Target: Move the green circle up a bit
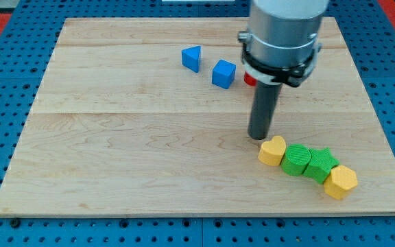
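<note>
- Green circle (295, 160) sat lower right of the frame on the tabletop (129, 158), second in a touching row: yellow heart (273, 150), circle, green star (321, 165), yellow hexagon (340, 181). Row slanted down to the right.
- My tip (259, 137) was just above-left of the heart, close to it, maybe touching; can't tell. Circle lay right and slightly below the tip, heart between them.
- Key relation: tip was on the upper side of the circle. My read: pushing it up needs the tip below it first, so route around the row.
- No fingers on this rig: plain rod, holding nothing. Rod hung vertical from the arm at upper centre-right.
- Blue triangle (192, 58) and blue cube (223, 73) sat close together, upper centre. Red block (249, 80) mostly hidden behind the arm; shape unclear.
- Risk: star and heart touch the circle, so they may drag along.
</note>
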Robot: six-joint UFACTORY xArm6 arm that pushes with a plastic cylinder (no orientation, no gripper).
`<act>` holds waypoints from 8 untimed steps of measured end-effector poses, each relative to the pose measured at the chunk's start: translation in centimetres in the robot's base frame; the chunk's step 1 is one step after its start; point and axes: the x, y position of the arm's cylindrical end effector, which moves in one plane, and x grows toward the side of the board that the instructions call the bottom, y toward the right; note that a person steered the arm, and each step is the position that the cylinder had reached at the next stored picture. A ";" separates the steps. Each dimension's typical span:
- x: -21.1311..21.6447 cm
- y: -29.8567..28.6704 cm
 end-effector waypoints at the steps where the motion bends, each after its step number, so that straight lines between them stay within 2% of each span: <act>1: -0.4 7.9; 2: 3.6 13.7; 3: 10.3 17.8; 4: 13.0 16.8; 5: 13.1 13.0; 7: 13.1 -3.6; 8: 13.0 -5.4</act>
